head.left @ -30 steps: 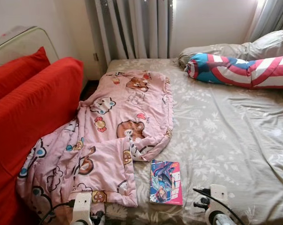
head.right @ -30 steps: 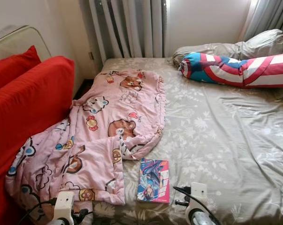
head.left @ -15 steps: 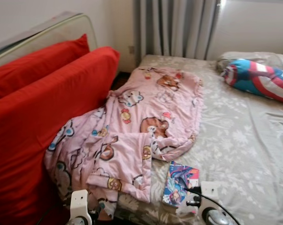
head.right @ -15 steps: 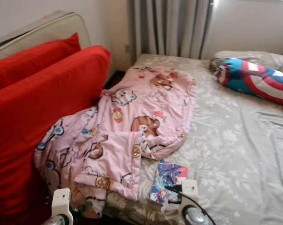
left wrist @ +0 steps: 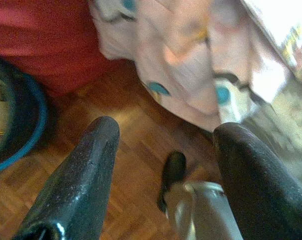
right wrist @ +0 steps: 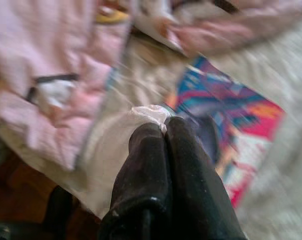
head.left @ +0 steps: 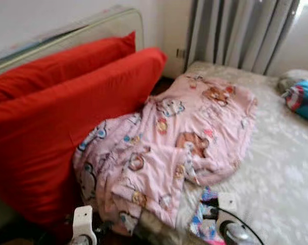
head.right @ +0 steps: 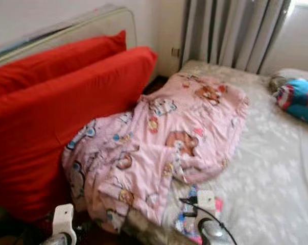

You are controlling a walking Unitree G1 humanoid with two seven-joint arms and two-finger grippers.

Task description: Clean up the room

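Note:
A pink cartoon-print blanket lies crumpled across the left side of the bed and hangs off its near corner toward the floor. A colourful book lies on the sheet just right of the blanket's edge, also seen as the book close under my right gripper. That gripper is shut, with a small white crumpled bit at its tips; I cannot tell whether it is pinched. My left gripper is open above the wooden floor, beside the blanket's hanging edge.
Two big red cushions lean against a mattress stood on its side on the left, touching the blanket. A blue, red and white bolster pillow lies at the far right. Grey curtains hang behind. A dark round rim sits on the floor.
The camera has swung left: the red cushions take up more of the picture and the bolster pillow has slid to the right edge. The blanket and book lie as before.

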